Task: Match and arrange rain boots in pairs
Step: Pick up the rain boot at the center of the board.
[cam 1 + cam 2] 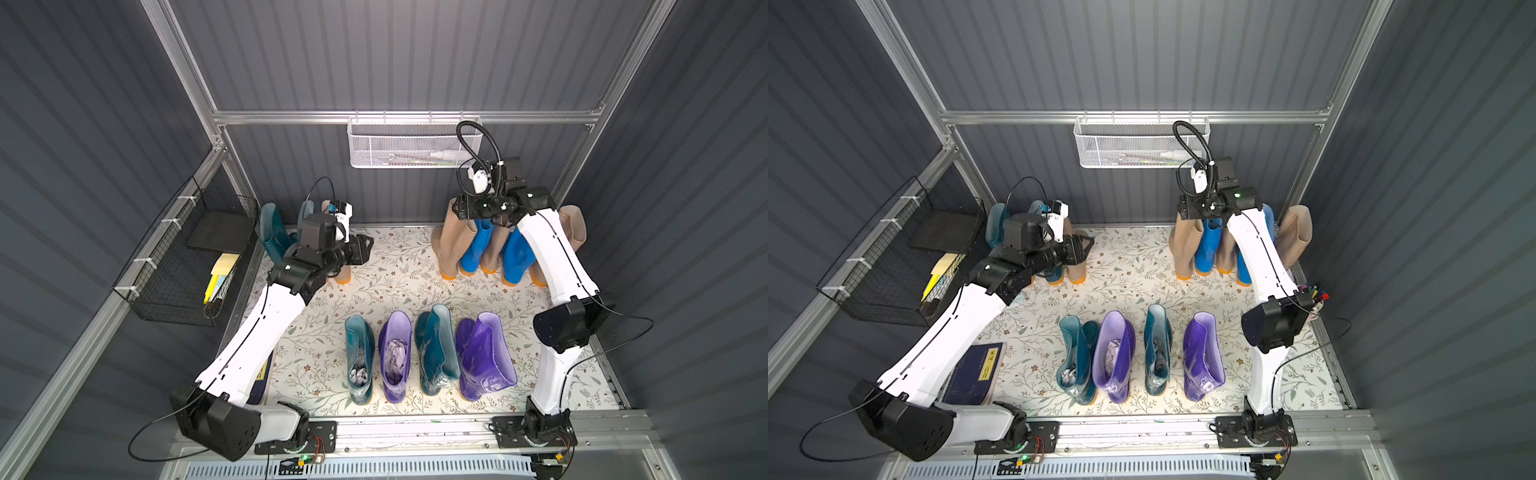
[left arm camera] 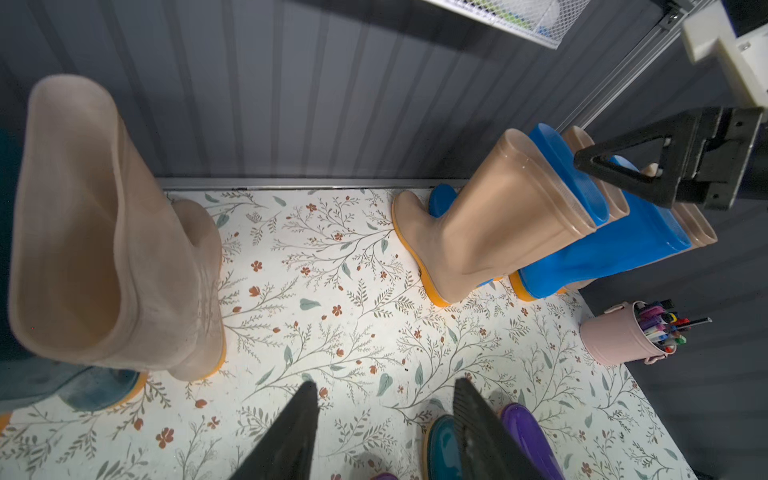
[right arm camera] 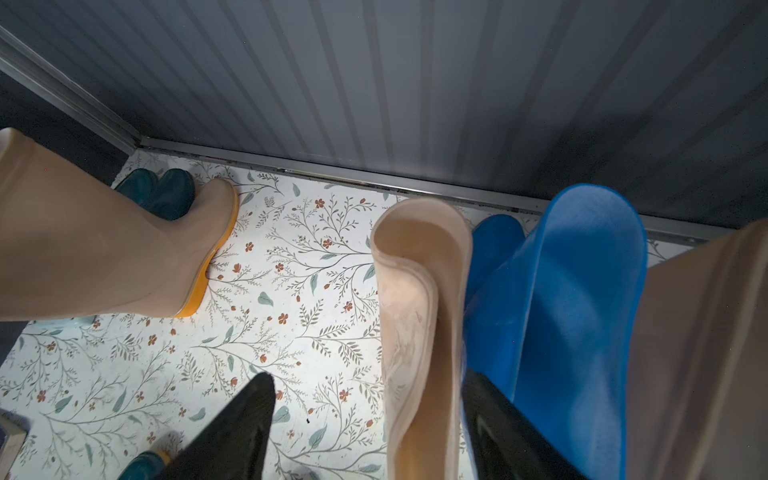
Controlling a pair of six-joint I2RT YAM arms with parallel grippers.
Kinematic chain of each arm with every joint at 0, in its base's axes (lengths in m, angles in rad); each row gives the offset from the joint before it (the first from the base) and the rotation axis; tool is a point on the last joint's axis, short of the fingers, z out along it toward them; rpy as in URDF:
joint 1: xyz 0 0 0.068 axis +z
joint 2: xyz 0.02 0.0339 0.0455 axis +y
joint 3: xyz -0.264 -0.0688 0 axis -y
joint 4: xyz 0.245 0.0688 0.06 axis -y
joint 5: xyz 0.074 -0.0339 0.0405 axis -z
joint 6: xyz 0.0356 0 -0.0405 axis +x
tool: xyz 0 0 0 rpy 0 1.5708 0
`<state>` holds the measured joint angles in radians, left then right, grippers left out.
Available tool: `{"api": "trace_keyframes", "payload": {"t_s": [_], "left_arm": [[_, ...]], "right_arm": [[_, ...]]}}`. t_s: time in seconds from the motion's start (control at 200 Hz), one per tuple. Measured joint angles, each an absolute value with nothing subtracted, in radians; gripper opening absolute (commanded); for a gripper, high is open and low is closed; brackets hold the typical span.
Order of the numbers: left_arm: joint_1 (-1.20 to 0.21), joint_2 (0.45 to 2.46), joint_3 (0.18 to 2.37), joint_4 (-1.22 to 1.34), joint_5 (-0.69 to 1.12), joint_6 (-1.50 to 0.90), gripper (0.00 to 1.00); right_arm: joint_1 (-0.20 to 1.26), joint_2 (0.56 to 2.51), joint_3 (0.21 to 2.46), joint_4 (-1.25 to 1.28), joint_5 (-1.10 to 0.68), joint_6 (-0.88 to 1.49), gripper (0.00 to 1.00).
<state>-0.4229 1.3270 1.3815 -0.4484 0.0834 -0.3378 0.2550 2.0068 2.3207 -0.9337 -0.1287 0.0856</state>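
Looking out from the front rail (image 1: pixel 415 428), we see a counter (image 1: pixel 395 282) papered in a white leaf-and-flower print, shut in by dark grey ribbed walls on an aluminium frame. Nearest us four rain boots stand upright in one row: first teal boot (image 1: pixel 357 332), first purple boot (image 1: pixel 395 328), second teal boot (image 1: pixel 434 353), second purple boot (image 1: pixel 484 357). A dark blue book (image 1: pixel 976 374) lies by the left arm, and a pink pen pot (image 2: pixel 615 336) sits at the right edge. At the back left we count three: third teal boot (image 3: pixel 139 187), fourth teal boot (image 3: pixel 176 195) and a lone beige boot (image 2: pixel 83 228). The left tool (image 2: pixel 382 432) hangs beside that one, fingers spread, gripping nothing. At the back right five stand close together: left beige boot (image 1: pixel 451 237), first blue boot (image 1: pixel 478 245), middle beige boot (image 1: pixel 496 245), second blue boot (image 1: pixel 517 253), right beige boot (image 1: pixel 575 224). The right tool (image 3: pixel 365 436) straddles the left beige boot's collar, fingers apart, not clamped. That makes twelve: four teal, four beige, two purple, two blue. A black wire basket (image 1: pixel 178 266) hangs on the left wall, a white mesh basket (image 1: pixel 411 145) on the back wall.
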Motion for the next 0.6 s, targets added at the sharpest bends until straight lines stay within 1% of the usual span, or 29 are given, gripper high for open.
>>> {"api": "trace_keyframes", "payload": {"t_s": [0.24,0.495,0.6], "left_arm": [[-0.423,1.312,1.365,-0.456,0.083,-0.353,0.56],[-0.423,1.286,1.356,-0.461,0.083,-0.359,0.56],[-0.423,1.282,1.345,-0.467,0.083,-0.364,0.56]], "right_arm": [[0.255,2.056,2.347,-0.971,-0.093,0.065,0.73],[0.255,2.099,2.364,-0.992,-0.086,0.059,0.70],[0.255,2.108,2.364,-0.996,-0.087,0.059,0.67]]}}
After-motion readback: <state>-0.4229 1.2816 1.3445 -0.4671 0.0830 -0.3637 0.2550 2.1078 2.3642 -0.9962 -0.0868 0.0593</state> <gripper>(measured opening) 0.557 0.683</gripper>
